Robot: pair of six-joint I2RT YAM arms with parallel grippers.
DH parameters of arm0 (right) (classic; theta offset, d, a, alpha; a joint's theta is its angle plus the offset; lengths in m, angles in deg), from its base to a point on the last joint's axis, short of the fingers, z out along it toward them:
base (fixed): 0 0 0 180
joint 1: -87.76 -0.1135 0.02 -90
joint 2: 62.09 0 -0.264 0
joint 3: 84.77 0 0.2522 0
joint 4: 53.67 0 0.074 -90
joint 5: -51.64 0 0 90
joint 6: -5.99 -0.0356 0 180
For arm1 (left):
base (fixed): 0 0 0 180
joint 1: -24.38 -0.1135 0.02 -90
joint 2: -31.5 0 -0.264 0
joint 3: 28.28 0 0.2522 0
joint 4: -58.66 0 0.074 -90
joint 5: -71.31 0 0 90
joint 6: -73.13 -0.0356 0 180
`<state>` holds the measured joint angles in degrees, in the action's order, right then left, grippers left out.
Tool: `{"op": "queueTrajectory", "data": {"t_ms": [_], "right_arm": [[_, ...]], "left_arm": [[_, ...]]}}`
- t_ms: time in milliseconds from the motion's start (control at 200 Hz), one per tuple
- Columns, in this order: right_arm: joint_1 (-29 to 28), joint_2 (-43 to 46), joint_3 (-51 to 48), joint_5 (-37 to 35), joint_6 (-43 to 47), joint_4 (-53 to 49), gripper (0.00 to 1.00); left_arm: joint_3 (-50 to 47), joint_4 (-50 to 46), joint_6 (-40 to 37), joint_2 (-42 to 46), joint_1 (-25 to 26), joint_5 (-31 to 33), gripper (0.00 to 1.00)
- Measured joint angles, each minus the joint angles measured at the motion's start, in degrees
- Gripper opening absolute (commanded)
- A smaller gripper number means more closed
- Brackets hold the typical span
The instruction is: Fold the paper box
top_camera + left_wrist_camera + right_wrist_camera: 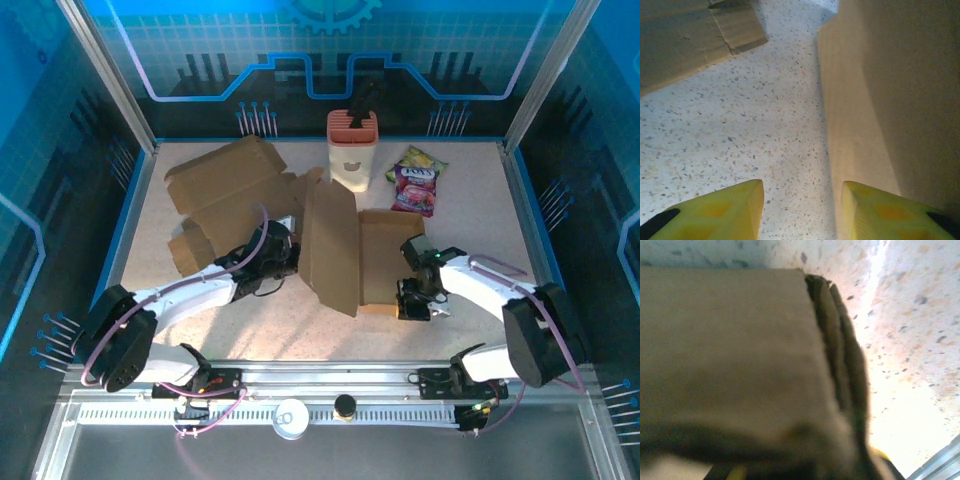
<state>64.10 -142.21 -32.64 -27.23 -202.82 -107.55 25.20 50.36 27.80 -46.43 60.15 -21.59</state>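
Since cardboard prob light & stiff but creases, grab flap edges: paper box [380, 255] sits just before pink holder [353, 150]; right gripper [415, 305] pinches its edge, left gripper [802, 187] half-open, empty.

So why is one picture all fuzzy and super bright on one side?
Right wrist view: the paper box is so close it blurs, and glare washes out the table beside it. Left wrist view: sharper, though the raised flap goes dark with shadow toward its right. Top view: clear and evenly lit, with glowing blue walls.
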Motion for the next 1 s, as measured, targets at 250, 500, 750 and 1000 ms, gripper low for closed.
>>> {"op": "queueTrajectory", "data": {"t_ms": [250,500,750,1000], "right_arm": [[-3.0,-1.7,1.5,0.8,-0.2,2.7,0.37],[-5.1,4.9,4.8,-2.6,-0.5,0.9,0.73],[-5.6,12.6,10.8,-13.9,5.4,-4.3,0.77],[-5.7,18.6,19.6,-18.1,40.6,9.3,0.86]], "left_arm": [[0.7,-0.1,0.0,-2.1,1.5,0.0,0.44],[4.3,-0.2,-0.3,-4.2,2.4,0.0,0.44],[6.1,-0.6,-1.2,-5.6,3.5,0.0,0.44],[8.9,-2.2,-1.7,-5.7,4.5,0.1,0.44]]}}
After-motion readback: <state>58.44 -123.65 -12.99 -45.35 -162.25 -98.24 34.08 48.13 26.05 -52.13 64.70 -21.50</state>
